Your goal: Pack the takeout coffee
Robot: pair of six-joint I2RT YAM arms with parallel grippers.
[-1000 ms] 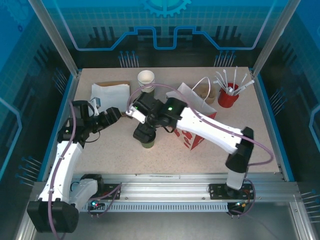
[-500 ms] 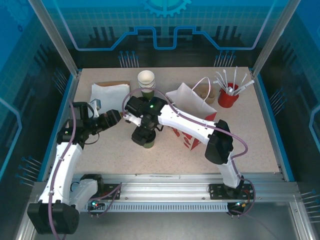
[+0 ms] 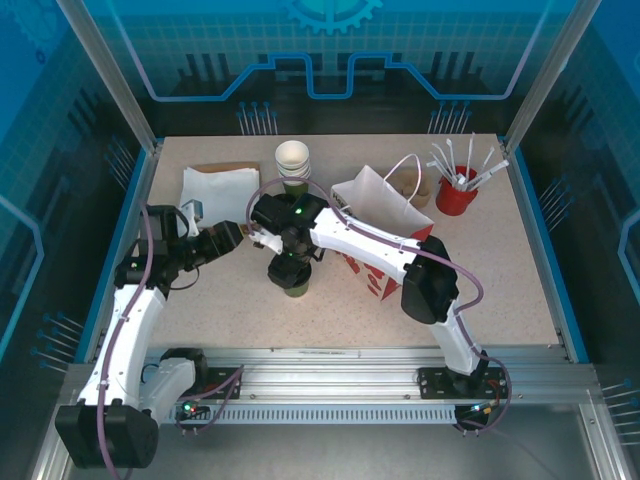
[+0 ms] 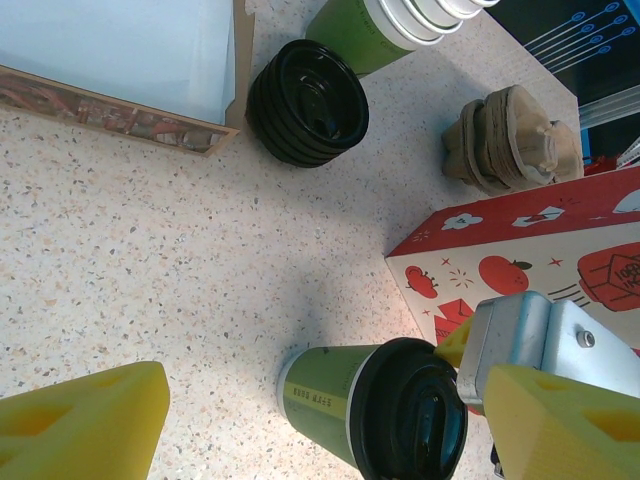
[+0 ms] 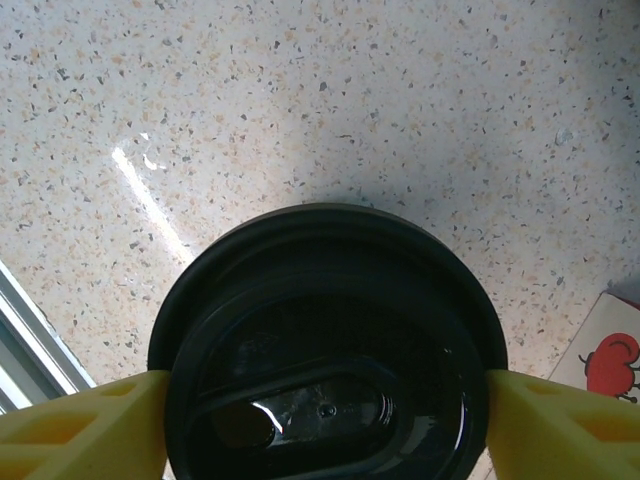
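Observation:
The takeout coffee (image 3: pixel 294 287), an olive-green cup with a black lid, stands upright near the middle of the table, just left of the gift bag (image 3: pixel 385 215). My right gripper (image 3: pixel 290 266) comes down on it from above. In the right wrist view the yellow fingers (image 5: pixel 85 425) press against both sides of the black lid (image 5: pixel 325 340). My left gripper (image 3: pixel 226 238) hovers open to the left of the cup, apart from it. In the left wrist view the cup (image 4: pixel 325 395) shows between the left gripper's wide-spread pads (image 4: pixel 85 425), with the right gripper's finger (image 4: pixel 455 345) against the lid.
A stack of lidless green cups (image 3: pixel 292 160) and a stack of black lids (image 4: pixel 308 100) stand behind the coffee. Brown cup carriers (image 4: pixel 510 140) lie beside the red-and-white gift bag (image 4: pixel 540 235). A flat white paper bag (image 3: pixel 220 185) lies back left, a red utensil holder (image 3: pixel 457 192) back right.
The right arm's elbow has swung left, and its jaws have narrowed onto the coffee's lid. The left arm has stayed put.

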